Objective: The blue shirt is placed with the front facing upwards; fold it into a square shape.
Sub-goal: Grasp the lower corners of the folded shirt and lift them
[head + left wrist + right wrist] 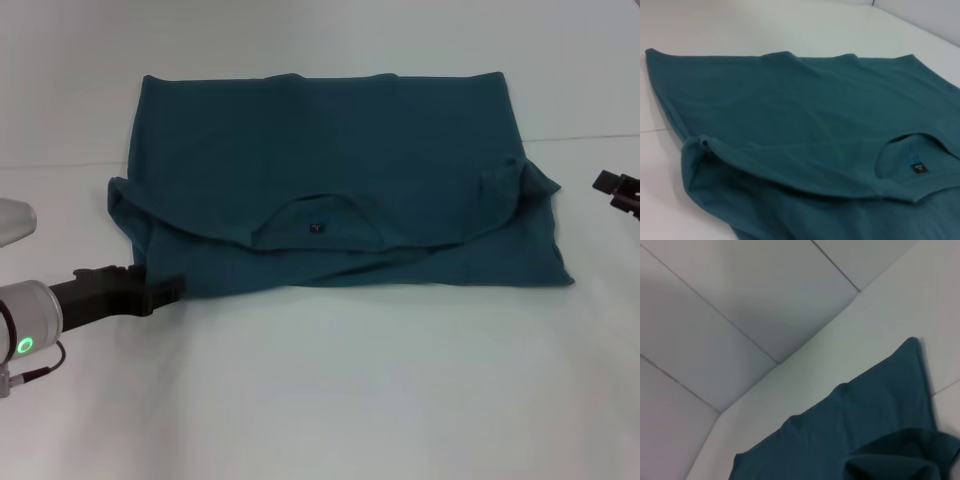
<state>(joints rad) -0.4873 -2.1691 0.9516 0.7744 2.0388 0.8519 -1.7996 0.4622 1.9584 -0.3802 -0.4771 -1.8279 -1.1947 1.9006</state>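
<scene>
A: Blue shirt (pixel 340 170): folded once, collar on top, flat on worktop (pixel 400 400) just ahead of left tool (pixel 165 291).
B: Tool closure: cannot tell. Advice: pinch both layers at near corner, fold evenly.

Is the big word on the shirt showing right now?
No. In the head view the blue shirt is folded over, showing only plain fabric, the collar and its small dark label.

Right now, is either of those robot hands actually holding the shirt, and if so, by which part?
It cannot be told. The left gripper touches the blue shirt at its near left corner; a grip isn't visible. The right gripper is apart, holding nothing.
</scene>
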